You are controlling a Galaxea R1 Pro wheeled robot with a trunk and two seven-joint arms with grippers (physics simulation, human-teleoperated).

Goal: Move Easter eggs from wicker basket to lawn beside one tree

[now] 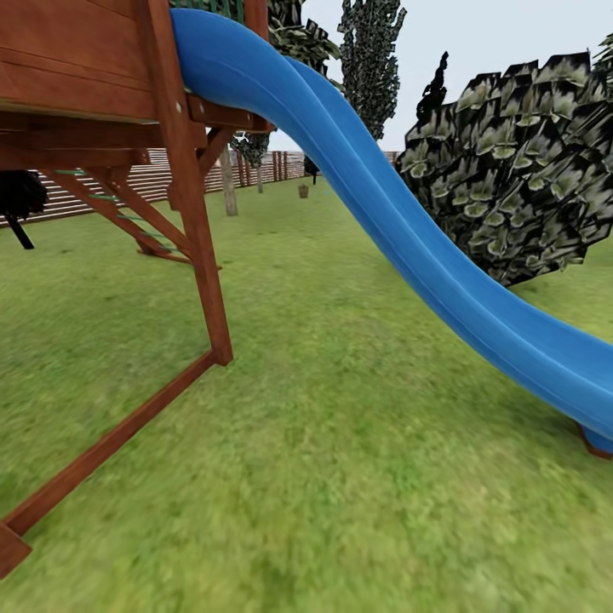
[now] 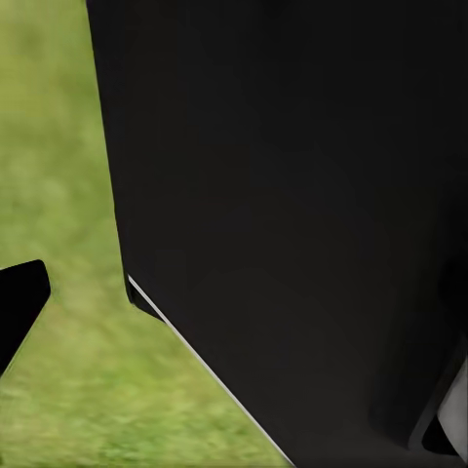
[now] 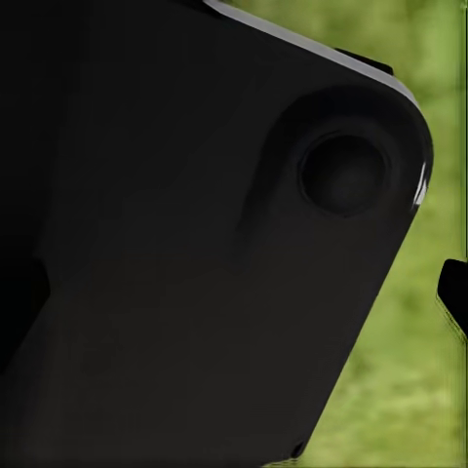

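Two wrist cameras gave me mostly black robot housing point(image 2: 292, 195) with blurred lawn point(image 2: 58, 146) beyond it, so I could not tell whether either claw was open or closed. Far ahead, well away from both claws, a small basket-like shape point(image 1: 303, 191) stood on the grass near the fence point(image 1: 153, 179); too small to confirm. A blue slide point(image 1: 409, 230) ran beside the wooden play frame point(image 1: 191, 196), with a pale-trunked tree point(image 1: 228, 183) behind.
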